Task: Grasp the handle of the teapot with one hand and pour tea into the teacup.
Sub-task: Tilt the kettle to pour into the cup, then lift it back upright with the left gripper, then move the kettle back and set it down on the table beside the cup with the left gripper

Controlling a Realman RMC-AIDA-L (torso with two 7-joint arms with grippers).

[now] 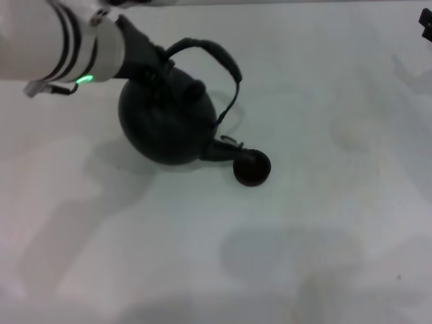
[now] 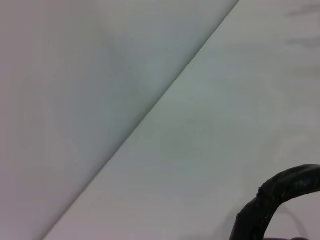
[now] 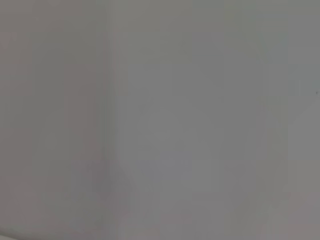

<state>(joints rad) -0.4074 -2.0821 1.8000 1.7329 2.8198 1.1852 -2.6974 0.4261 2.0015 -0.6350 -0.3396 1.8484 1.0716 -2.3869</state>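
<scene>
While one cup sits nearest in the head view, on the white table, one pot is held up just beyond it and to the left, tilted so that its spout slants down to the right and meets the cup's rim. From round body to spout tip, the pot's long axis runs from upper left to lower right. Its knobbed lid faces up and right. A single handle arches over the lid, from the left arm's end to the pot's right side.

Farther back, the left gripper reaches in from the upper left and meets the handle's left end. Its body is dark, and its fingers are nearly closed, holding the handle. A green light glows on the white wrist behind it.

Only a dark piece of the right arm shows, at the far right edge.

In the left wrist view, a curved piece of the rough handle shows close up over the table, without pot or cup. Plain grey fills the right wrist view.
</scene>
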